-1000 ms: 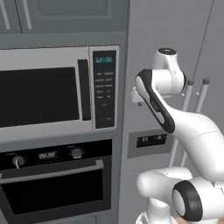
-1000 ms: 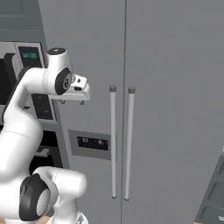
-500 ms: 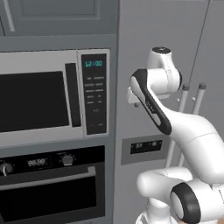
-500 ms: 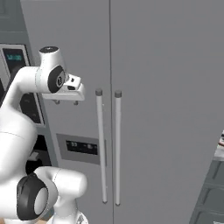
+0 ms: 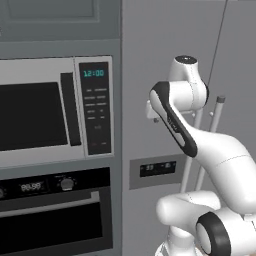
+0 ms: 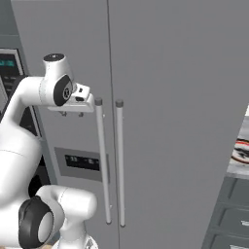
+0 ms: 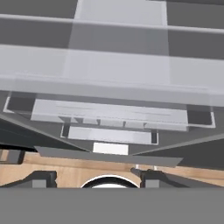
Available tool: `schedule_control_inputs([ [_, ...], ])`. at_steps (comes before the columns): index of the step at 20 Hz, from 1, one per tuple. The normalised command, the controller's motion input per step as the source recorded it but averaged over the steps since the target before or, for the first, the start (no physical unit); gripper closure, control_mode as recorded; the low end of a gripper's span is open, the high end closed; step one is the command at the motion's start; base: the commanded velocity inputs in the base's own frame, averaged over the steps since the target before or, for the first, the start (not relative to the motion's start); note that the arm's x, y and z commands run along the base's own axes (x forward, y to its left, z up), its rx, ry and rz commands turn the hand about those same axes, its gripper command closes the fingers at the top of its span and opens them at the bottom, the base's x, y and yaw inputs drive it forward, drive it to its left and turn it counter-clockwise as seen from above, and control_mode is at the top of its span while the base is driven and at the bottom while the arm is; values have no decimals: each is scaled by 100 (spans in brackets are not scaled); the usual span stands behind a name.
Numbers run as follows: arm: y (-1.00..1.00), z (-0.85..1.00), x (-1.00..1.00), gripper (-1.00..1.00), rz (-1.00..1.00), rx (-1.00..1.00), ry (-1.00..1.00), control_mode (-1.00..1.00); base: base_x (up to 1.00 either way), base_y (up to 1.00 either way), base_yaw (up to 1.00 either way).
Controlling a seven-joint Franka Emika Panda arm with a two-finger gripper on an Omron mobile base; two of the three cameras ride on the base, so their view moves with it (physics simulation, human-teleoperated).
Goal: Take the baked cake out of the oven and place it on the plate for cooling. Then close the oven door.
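The oven [image 5: 55, 215] sits low at the left in the left base view, under the microwave [image 5: 55, 110]. Its door [image 5: 50, 227] is shut, the silver bar handle [image 5: 50, 204] lying level along the door's top edge. The cake is nowhere to be seen; I judge it is behind that shut door, though the frames cannot confirm it.

The arm is raised in front of the fridge [image 6: 160, 97], with the hand up near the tops of the two fridge handles [image 6: 109, 160]. The gripper [image 6: 72, 114] hangs under the white hand, pointing down. In the hand view its dark finger tips [image 7: 41, 178] stand apart at the bottom, with nothing between them; the jaws hold nothing and look partly open, but how wide I cannot tell exactly.

The relation that matters: the oven handle lies below the gripper and off to the arm's left, and its long axis runs horizontal, across the door. As I judge it, the gripper must come down and leftward, with the base likely shifting too, and turn so the jaws close across the bar, not along it. A plate [image 6: 240, 151] shows at the right edge of the right base view, well apart from the oven, on a worktop past the fridge.
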Motion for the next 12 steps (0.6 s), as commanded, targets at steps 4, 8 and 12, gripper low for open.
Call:
schedule_control_inputs([
  [4,0,0,0,-100,0,0,0,100,-22,-27,-1],
  [8,0,0,0,-100,0,0,0,100,-32,-28,-2],
  [12,0,0,0,-100,0,0,0,100,0,0,0],
])
